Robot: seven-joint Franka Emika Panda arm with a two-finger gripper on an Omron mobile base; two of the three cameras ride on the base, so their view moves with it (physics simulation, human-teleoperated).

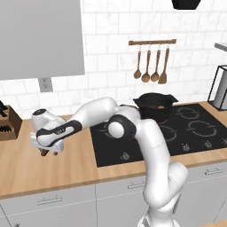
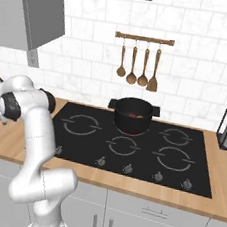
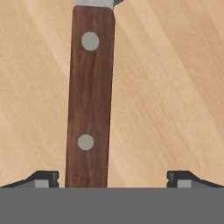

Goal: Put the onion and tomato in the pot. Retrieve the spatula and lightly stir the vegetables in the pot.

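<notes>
- Claw (image 3: 113, 180) of mine stands wide, holding nothing; its two dark tips sit low on either side of the spatula's handle, which lies nearer the left tip than the right.
- Between the tips lies the spatula (image 3: 89, 100), flat on the wooden bench (image 3: 175, 87): a reddish-brown handle with two pale rivets, and the grey start of the blade at the far end of it.
- From the left base view, my hand hangs low over the bench, left of the cooktop (image 1: 177, 133), with a bit of dark handle showing just under it.
- Further out, the pot (image 2: 133, 115) stands on a back burner, well apart from my claw. Something red shows inside it, which I take for the tomato (image 2: 132, 115); the onion I cannot make out for certain from here.
- My judgement: the vegetables look to be in, and the step in hand is fetching the spatula.
- Next move calls for settling the last bit down so the tips bracket the handle, nudging left to centre it, then closing firmly across its width before lifting.
- Gripping too near the end could let the blade droop or swing on the way to the pot.
</notes>
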